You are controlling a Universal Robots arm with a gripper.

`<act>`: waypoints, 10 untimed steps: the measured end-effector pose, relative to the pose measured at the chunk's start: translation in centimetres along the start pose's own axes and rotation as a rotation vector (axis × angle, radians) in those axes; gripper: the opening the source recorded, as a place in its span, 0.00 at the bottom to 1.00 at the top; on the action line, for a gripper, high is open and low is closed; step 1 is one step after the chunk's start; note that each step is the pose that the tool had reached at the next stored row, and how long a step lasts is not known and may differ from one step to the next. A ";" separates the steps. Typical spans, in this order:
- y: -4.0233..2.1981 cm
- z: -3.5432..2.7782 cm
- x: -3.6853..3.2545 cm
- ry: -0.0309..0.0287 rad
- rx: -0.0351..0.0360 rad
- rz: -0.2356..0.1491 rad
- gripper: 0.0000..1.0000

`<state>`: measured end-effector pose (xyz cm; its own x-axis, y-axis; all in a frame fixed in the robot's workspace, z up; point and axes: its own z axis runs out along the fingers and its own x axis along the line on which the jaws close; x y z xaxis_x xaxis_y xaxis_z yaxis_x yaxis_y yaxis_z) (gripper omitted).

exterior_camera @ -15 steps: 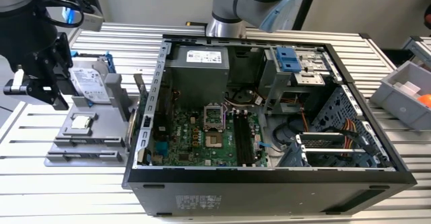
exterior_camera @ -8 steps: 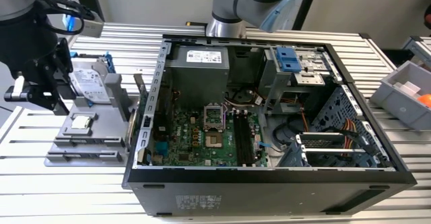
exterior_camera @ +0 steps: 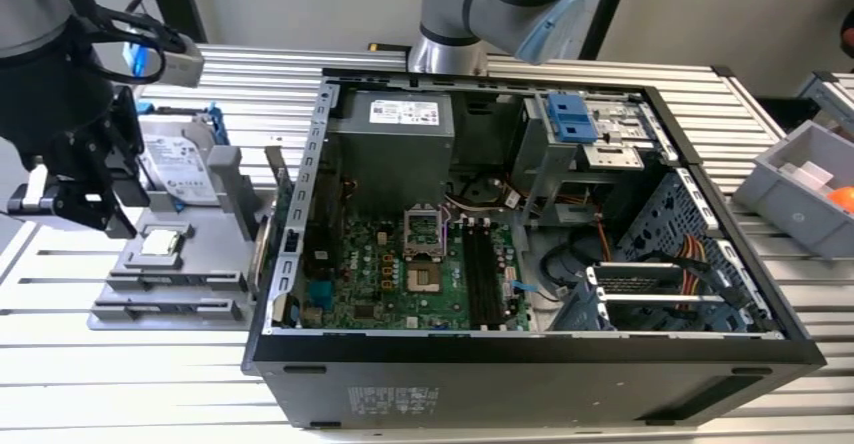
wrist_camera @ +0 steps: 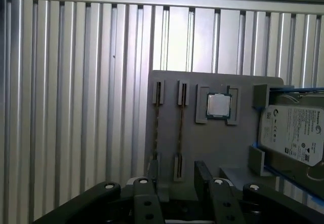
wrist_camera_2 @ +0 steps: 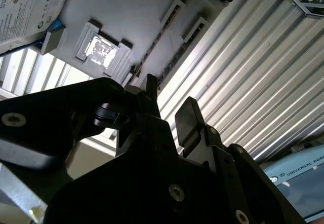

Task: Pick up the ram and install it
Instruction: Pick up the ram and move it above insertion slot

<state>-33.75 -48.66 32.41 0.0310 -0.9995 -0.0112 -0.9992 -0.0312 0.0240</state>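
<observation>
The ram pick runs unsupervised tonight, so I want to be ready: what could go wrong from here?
1. The open tool hangs over the grey tray, where the ram and a second stick stand on edge side by side. One finger may come down on the second stick.
2. The processor lies bare beside those slots, so a drifting finger could knock it.

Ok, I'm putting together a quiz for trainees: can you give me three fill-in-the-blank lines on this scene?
1. The gripper has its fingers ____.
2. The ram stands on edge in the gray ____.
3. The square chip lies between the ram and the ____.
Missing words: open; tray; hard drive.
</observation>
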 end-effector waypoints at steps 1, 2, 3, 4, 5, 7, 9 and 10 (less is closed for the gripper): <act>0.03 0.06 0.01 0.0000 0.0000 0.000 1.00; 0.06 0.12 0.03 0.0000 0.0000 0.000 1.00; 0.09 0.17 0.07 0.0001 -0.0001 0.000 1.00; 0.11 0.23 0.10 0.0000 0.0000 0.000 1.00; 0.14 0.30 0.12 -0.0001 0.0002 0.000 1.00; 0.19 0.43 0.17 0.0000 0.0001 0.000 1.00; 0.23 0.53 0.22 0.0000 0.0000 0.000 1.00; 0.24 0.59 0.24 0.0000 0.0000 0.000 1.00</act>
<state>-34.01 -48.91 31.83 0.0310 -0.9995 -0.0112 -0.9992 -0.0313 0.0241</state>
